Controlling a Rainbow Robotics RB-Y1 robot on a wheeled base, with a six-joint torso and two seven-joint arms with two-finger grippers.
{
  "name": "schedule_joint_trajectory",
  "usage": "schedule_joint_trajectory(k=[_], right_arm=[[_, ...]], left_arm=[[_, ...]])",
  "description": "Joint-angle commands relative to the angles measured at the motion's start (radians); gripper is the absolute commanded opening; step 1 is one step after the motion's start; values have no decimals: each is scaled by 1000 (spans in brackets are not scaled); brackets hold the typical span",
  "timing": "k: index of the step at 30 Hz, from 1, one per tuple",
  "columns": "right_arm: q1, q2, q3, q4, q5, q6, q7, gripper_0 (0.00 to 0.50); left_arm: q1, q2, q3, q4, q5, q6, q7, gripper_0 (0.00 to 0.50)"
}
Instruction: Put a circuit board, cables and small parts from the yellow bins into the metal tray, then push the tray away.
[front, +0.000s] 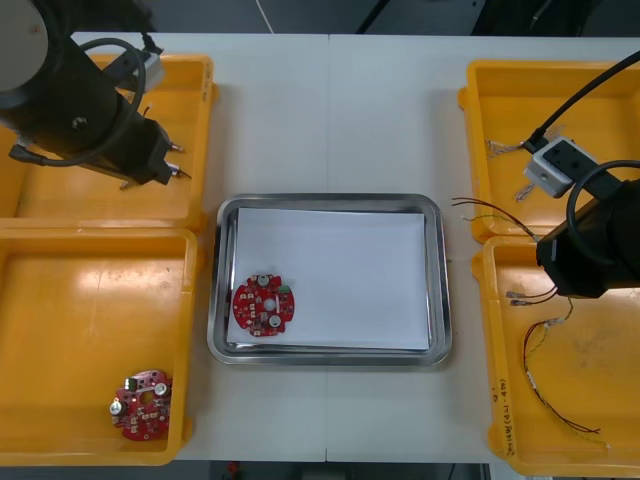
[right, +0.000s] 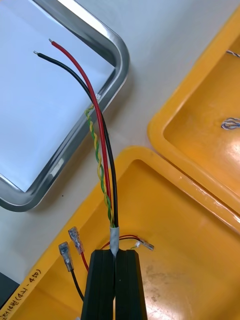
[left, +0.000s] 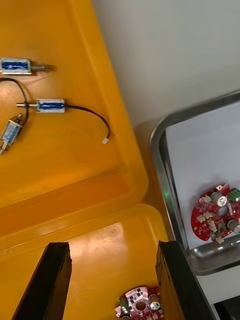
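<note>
My right gripper (right: 116, 254) is shut on a taped bundle of red, black and twisted green-yellow cable (right: 102, 150). It hangs over the inner rim of the near right yellow bin (right: 165, 165). The cable's bare ends reach over the corner of the metal tray (right: 117, 55), which is white inside. In the front view the cable (front: 495, 212) juts from under the right arm toward the tray (front: 325, 203). A round red circuit board (front: 264, 304) lies in the tray's near left corner. My left gripper (front: 180, 160) hovers open over the far left bin (front: 195, 120), its fingers (left: 55, 270) wide apart.
A second circuit board (front: 142, 391) lies in the near left bin (front: 185, 330). Small metal parts (left: 50, 105) with black leads rest in the far left bin. More cables (front: 545, 345) sit in the near right bin, and twisted blue and white ones (front: 505, 147) in the far right bin.
</note>
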Motion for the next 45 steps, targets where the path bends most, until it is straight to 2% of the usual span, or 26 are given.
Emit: schedule_joint_trajectory(k=[1, 8, 17, 23, 27, 36, 45], right_arm=[[-68, -37, 82, -28, 19, 3, 13, 0], [-143, -37, 188, -28, 23, 3, 8, 0], [-241, -17, 348, -28, 45, 3, 23, 0], [-304, 53, 455, -27, 108, 3, 51, 0], [-354, 112, 529, 15, 146, 3, 163, 0], [-413, 240, 576, 168, 154, 3, 368, 0], [-420, 247, 687, 216, 252, 3, 465, 0]], left_arm=[[-32, 50, 66, 75, -41, -29, -92, 500], [-38, 64, 121, 193, -44, -86, -198, 500], [-49, 84, 155, 339, -88, -230, -299, 500], [-52, 82, 153, 414, -146, -331, -322, 500], [-54, 82, 153, 452, -163, -402, -344, 500], [-84, 59, 132, 587, -191, -581, -385, 500], [-141, 19, 126, 721, -220, -724, -428, 500]])
